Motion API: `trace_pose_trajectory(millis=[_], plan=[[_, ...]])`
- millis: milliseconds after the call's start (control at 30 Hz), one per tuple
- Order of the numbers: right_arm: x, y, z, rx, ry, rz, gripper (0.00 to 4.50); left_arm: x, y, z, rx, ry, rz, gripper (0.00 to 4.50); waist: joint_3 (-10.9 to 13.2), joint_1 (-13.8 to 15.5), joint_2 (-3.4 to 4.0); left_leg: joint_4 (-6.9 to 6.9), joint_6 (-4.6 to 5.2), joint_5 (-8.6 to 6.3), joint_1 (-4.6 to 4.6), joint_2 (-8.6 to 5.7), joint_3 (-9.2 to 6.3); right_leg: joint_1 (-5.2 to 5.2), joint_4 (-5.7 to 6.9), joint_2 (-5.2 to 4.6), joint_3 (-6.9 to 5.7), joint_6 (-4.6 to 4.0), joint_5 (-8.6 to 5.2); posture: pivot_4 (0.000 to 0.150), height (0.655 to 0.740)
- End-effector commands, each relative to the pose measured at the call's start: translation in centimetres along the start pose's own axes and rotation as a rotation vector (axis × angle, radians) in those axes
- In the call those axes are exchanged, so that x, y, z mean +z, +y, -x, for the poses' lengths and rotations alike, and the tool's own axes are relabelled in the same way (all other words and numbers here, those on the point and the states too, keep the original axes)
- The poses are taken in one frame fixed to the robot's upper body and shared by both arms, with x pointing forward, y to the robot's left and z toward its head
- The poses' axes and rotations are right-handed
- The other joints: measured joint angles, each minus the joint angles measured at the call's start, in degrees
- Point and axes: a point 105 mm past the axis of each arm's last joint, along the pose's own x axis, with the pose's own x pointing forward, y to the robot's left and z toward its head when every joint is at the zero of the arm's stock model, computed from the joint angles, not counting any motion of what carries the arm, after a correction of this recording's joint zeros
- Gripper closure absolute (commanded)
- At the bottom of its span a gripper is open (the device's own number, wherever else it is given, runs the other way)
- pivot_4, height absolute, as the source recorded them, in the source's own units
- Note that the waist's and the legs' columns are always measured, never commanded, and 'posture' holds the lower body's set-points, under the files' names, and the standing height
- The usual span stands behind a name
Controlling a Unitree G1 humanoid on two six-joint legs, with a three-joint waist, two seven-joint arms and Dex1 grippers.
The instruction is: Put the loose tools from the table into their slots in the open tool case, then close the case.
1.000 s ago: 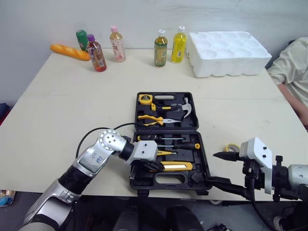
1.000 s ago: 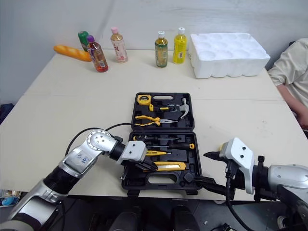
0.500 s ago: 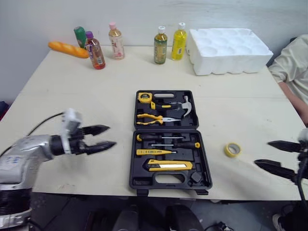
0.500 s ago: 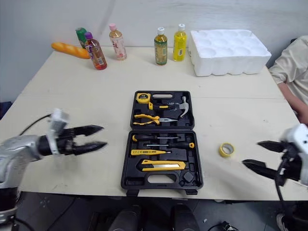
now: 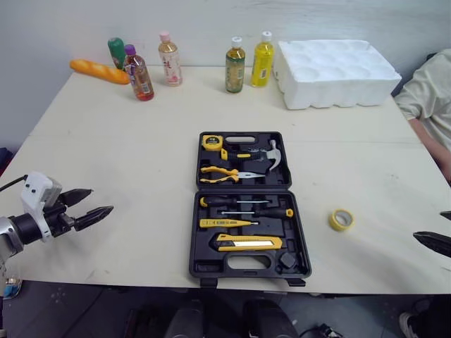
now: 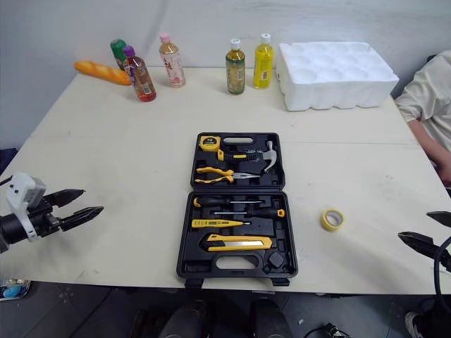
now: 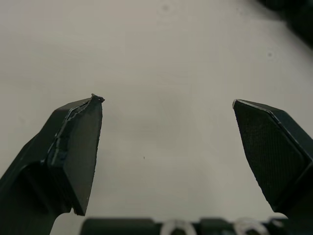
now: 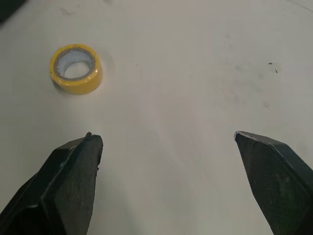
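Seen from the head camera, the open tool case [image 5: 246, 263] lies flat at the middle of the table [image 5: 127, 141]. A tape measure [image 5: 212, 144], a hammer [image 5: 272, 156] and pliers [image 5: 222, 174] are seated in its far half; screwdrivers [image 5: 243, 205] and a yellow utility knife [image 5: 248, 243] sit in the near half. A roll of yellow tape [image 5: 340, 219] lies loose on the table just right of the case, apart from it.

The left gripper [image 5: 102, 200] is held over the table's near left corner, well away from the case, its fingers spread and empty. The right gripper [image 6: 414, 224] is seen at the near right edge, likewise parted, near the tape but not touching it. Bottles [image 5: 235, 65], a bread loaf [image 5: 99, 72] and a white foam tray [image 5: 338, 73] are lined along the far edge; a person's sleeve [image 5: 426, 98] is visible at far right.

In the left wrist view, the black fingers [image 7: 73, 152] are held wide apart over bare tabletop — nothing between them.

In the right wrist view, the fingers [image 8: 68, 176] are spread wide above the table; the tape lies flat beyond one of them, clear of both.
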Motion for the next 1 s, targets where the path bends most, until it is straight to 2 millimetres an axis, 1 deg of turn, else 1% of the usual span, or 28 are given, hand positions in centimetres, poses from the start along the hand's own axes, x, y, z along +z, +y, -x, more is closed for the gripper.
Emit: trace_pose_trajectory(millis=[33, 133, 200, 233, 267, 300, 400, 433, 467, 533, 600, 667, 733, 867, 1000], plan=[[1.2, 0.6, 0.1, 0.041, -0.001, 0.055, 0.00, 1.8, -1.1, -0.4, -0.061, -0.018, -0.075, 0.01, 0.0, -0.1, 0.04, -0.01, 0.00, 0.00, -0.01, 0.00, 0.01, -0.01, 0.00, 0.00, 0.00, 0.00, 0.00, 0.150, 0.7400], [2.1, 1.5, -0.5, 0.108, 0.039, 0.077, 0.00, 3.3, -2.6, -1.6, -0.140, -0.049, -0.104, 0.01, 0.0, -0.1, 0.06, 0.02, -0.01, 0.00, -0.01, 0.00, 0.03, -0.02, 0.03, 0.00, 0.00, 0.00, 0.00, 0.150, 0.7400], [3.6, 4.1, -1.8, 0.267, 0.089, 0.176, 0.00, 5.2, -6.3, -3.7, -0.332, -0.087, -0.156, 0.01, 0.0, -0.1, 0.06, 0.09, -0.01, 0.00, 0.00, 0.00, 0.03, -0.01, 0.11, 0.00, 0.01, 0.00, 0.00, 0.150, 0.7400], [4.0, 4.9, -2.2, 0.320, 0.104, 0.211, 0.00, 5.8, -7.6, -4.3, -0.399, -0.097, -0.175, 0.01, 0.0, -0.1, 0.07, 0.13, -0.01, 0.00, 0.02, 0.00, 0.03, 0.00, 0.17, 0.00, 0.01, 0.00, 0.00, 0.150, 0.7400], [4.9, 6.2, -3.0, 0.396, 0.117, 0.275, 0.00, 7.0, -10.2, -5.1, -0.522, -0.120, -0.211, 0.01, 0.0, -0.1, 0.07, 0.16, -0.03, 0.01, 0.02, 0.00, 0.03, 0.00, 0.21, 0.00, 0.01, 0.00, 0.00, 0.150, 0.7400], [5.5, 7.1, -3.5, 0.445, 0.131, 0.318, 0.00, 7.8, -12.1, -5.6, -0.616, -0.134, -0.245, 0.01, 0.0, -0.1, 0.07, 0.16, -0.04, 0.02, 0.02, 0.00, 0.03, 0.00, 0.22, 0.00, 0.00, 0.00, 0.00, 0.150, 0.7400], [6.1, 8.3, -4.5, 0.536, 0.184, 0.399, 0.00, 9.3, -15.1, -6.4, -0.762, -0.160, -0.322, 0.01, 0.0, -0.1, 0.09, 0.14, -0.16, 0.08, -0.06, -0.01, 0.03, -0.07, 0.16, 0.10, 0.00, 0.00, 0.00, 0.150, 0.7400], [6.1, 8.7, -4.7, 0.567, 0.203, 0.426, 0.00, 9.6, -15.8, -6.7, -0.794, -0.169, -0.345, 0.01, 0.1, -0.1, 0.10, 0.15, -0.46, 0.25, -0.07, 0.00, 0.02, -0.07, 0.13, 0.14, 0.00, 0.00, 0.00, 0.150, 0.7400], [6.2, 8.9, -4.9, 0.588, 0.218, 0.451, 0.00, 10.0, -16.5, -6.8, -0.822, -0.177, -0.365, 0.01, 0.1, 0.0, 0.10, 0.13, -0.48, 0.26, -0.09, 0.00, 0.03, -0.08, 0.07, 0.17, 0.00, 0.00, 0.00, 0.150, 0.7400], [6.3, 8.9, -5.8, 0.589, 0.236, 0.499, 0.00, 10.6, -17.9, -7.1, -0.889, -0.202, -0.401, 0.01, 0.1, -0.2, 0.10, 0.15, -0.48, 0.26, -0.17, 0.01, 0.03, -0.10, 0.05, 0.20, -0.01, 0.01, 0.00, 0.150, 0.7400], [6.1, 8.7, -7.0, 0.586, 0.266, 0.568, 0.00, 11.3, -19.7, -7.0, -0.977, -0.238, -0.436, 0.01, 0.1, -0.1, 0.11, 0.32, -0.45, 0.25, -0.22, 0.01, 0.07, -0.11, 0.08, 0.20, 0.02, 0.01, 0.00, 0.150, 0.7400], [5.9, 8.2, -8.2, 0.567, 0.285, 0.618, 0.00, 11.6, -20.9, -7.3, -1.025, -0.266, -0.453, 0.01, 0.1, -0.1, 0.11, 0.51, -0.41, 0.23, -0.26, 0.00, 0.07, -0.09, 0.11, 0.19, 0.03, 0.05, 0.02, 0.150, 0.7400], [5.8, 7.9, -8.9, 0.560, 0.296, 0.632, 0.00, 11.6, -21.4, -7.8, -1.034, -0.281, -0.459, 0.01, 0.1, -0.1, 0.11, 0.61, -0.39, 0.21, -0.23, 0.00, 0.06, -0.04, 0.17, 0.18, 0.04, 0.07, 0.03, 0.150, 0.7400], [4.9, 7.4, -9.4, 0.566, 0.357, 0.669, 0.00, 11.6, -22.1, -8.3, -1.047, -0.302, -0.488, 0.01, 0.1, 0.0, 0.13, 0.59, -0.40, 0.22, -0.26, 0.01, 0.06, -0.11, 0.21, 0.19, 0.03, 0.07, 0.03, 0.150, 0.7400], [4.3, 6.9, -9.9, 0.551, 0.382, 0.676, 0.00, 11.8, -22.3, -8.6, -1.045, -0.320, -0.489, 0.01, 0.1, -0.1, 0.14, 0.66, -0.40, 0.22, -0.25, 0.01, 0.06, -0.11, 0.31, 0.21, 0.05, 0.07, 0.03, 0.150, 0.7400]])
